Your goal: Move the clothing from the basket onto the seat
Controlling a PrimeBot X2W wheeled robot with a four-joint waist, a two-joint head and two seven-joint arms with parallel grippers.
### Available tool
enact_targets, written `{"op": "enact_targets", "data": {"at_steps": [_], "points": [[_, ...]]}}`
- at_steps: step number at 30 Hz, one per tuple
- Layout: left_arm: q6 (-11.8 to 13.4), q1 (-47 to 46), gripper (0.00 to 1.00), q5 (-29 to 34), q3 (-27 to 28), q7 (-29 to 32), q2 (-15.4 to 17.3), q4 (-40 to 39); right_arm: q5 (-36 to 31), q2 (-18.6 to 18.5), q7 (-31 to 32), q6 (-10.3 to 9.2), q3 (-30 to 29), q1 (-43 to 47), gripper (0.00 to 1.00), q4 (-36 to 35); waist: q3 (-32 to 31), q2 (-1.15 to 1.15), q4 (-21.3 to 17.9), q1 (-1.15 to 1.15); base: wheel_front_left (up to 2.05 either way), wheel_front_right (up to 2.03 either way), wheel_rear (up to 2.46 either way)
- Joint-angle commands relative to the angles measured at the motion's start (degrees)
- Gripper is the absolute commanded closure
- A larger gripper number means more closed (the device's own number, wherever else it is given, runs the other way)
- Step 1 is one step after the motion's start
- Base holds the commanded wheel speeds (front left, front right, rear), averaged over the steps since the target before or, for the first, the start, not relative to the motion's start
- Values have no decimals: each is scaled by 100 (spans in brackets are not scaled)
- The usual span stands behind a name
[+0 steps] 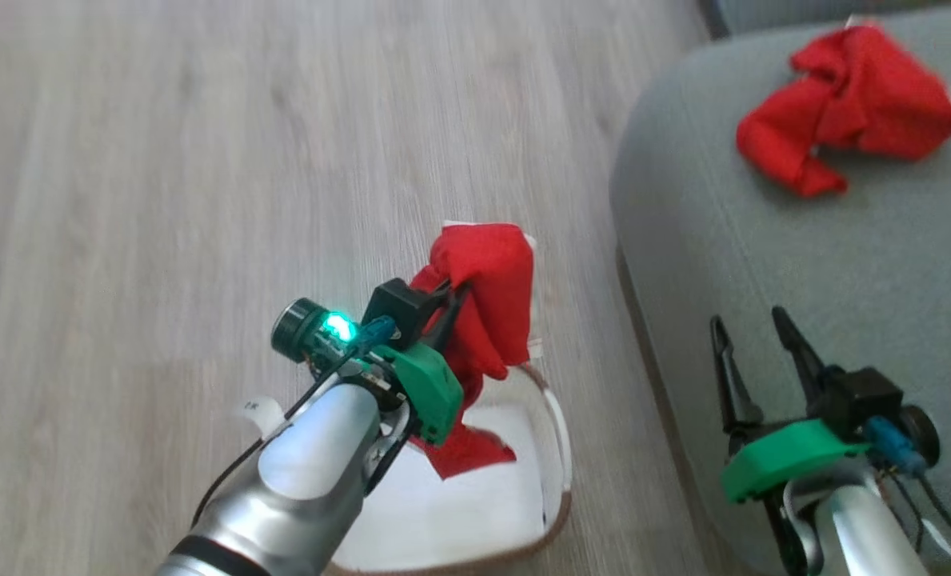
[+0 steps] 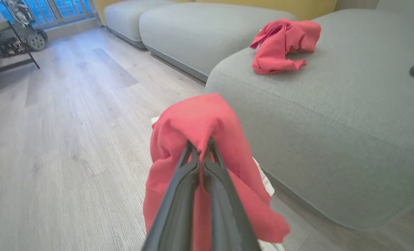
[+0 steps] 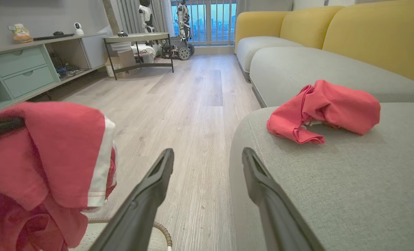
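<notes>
our left gripper [image 1: 453,294] clamps tight on a red garment [image 1: 491,272] over the basket [image 1: 561,456], right gripper [image 1: 747,318] gaping empty; we should lift clear before swinging to the seat [image 1: 763,264].

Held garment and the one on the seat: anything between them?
Nothing loose: the head view shows bare floor, then bare seat, between the held garment and the seat garment.

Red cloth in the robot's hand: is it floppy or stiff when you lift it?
Probably floppy: the red garment droops in folds around the left gripper shut on it. Likely light, since that thin pinch carries it. It shouldn't roll, judging by the crumpled garment lying on the seat.
</notes>
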Motion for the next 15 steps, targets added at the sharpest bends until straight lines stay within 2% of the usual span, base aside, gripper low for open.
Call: {"op": "enact_targets", "data": {"at_steps": [1,15], "points": [[-23,-229,100,-79,107,4,46,-302,-26,19,-38,-2,185,-61,0,-150,-720,-1,133,1,0,0,0],[155,-702,100,-450,4,185,46,-1184,58,19,-38,-2,693,45,0,-11,-1257,-1,119,1,0,0,0]]}}
